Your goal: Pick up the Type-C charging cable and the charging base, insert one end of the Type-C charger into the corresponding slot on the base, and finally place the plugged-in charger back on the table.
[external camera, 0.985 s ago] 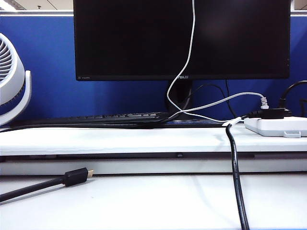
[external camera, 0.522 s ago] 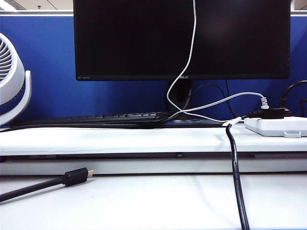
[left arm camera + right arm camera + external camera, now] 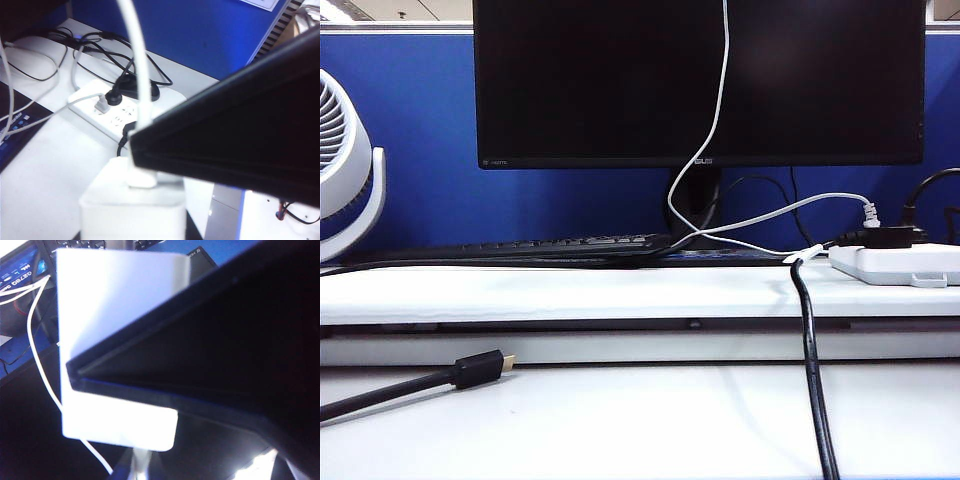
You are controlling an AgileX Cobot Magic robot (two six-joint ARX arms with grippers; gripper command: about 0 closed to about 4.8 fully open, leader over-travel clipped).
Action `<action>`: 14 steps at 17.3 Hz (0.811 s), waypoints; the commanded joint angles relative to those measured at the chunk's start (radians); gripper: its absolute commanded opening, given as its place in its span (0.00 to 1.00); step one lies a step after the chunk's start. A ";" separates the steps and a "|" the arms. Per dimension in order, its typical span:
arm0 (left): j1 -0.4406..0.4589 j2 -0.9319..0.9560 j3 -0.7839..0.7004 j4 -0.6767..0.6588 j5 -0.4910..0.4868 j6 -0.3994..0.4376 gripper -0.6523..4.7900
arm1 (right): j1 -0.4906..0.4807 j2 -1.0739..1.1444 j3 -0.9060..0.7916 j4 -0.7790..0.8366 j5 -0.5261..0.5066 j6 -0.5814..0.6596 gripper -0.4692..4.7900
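— Nothing shifts in our exterior view since a second ago: monitor [image 3: 700,80], surface [image 3: 620,420], power strip [image 3: 895,262].
— We see the charging base [image 3: 130,205] aloft above them, gripped by the left end effector [image 3: 137,150], with the Type-C charging cable [image 3: 137,75] plugged in. The right end effector [image 3: 75,372] is closed beside it; on what, we cannot tell.

The exterior camera sits low, near the bench [image 3: 640,420], facing level toward the monitor [image 3: 700,80]. The left wrist camera looks steeply down, close behind the charging base [image 3: 131,205], with the power strip [image 3: 115,112] beyond. The right wrist camera presses close against the base [image 3: 115,300]. Both wrist views share that block and the Type-C charging cable [image 3: 137,75].
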 commanded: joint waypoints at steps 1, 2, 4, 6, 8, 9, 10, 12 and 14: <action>0.002 -0.003 0.009 0.076 -0.025 0.010 0.11 | 0.010 0.002 -0.002 -0.013 -0.092 0.008 0.08; 0.002 -0.003 0.009 0.076 -0.025 0.010 0.11 | 0.010 0.002 -0.002 -0.013 -0.101 0.008 0.08; 0.002 -0.002 0.009 0.076 -0.025 0.010 0.11 | 0.010 0.002 -0.002 -0.013 -0.124 0.009 0.08; 0.002 -0.003 0.009 0.076 -0.025 0.010 0.11 | 0.010 0.002 -0.002 -0.014 -0.169 0.009 0.08; 0.002 -0.003 0.009 0.076 -0.025 0.010 0.11 | 0.010 0.002 -0.002 -0.014 -0.214 0.010 0.08; 0.002 -0.003 0.009 0.076 -0.024 0.022 0.11 | 0.010 0.002 -0.002 -0.014 -0.235 0.013 0.08; 0.002 -0.002 0.009 0.076 -0.025 0.021 0.11 | 0.010 0.002 -0.002 -0.018 -0.234 0.013 0.08; 0.002 -0.002 0.009 0.076 -0.025 0.021 0.11 | 0.010 0.002 -0.002 -0.005 -0.233 0.007 0.08; 0.002 -0.002 0.009 0.076 -0.024 0.022 0.11 | 0.011 0.001 -0.002 -0.001 -0.227 0.005 0.11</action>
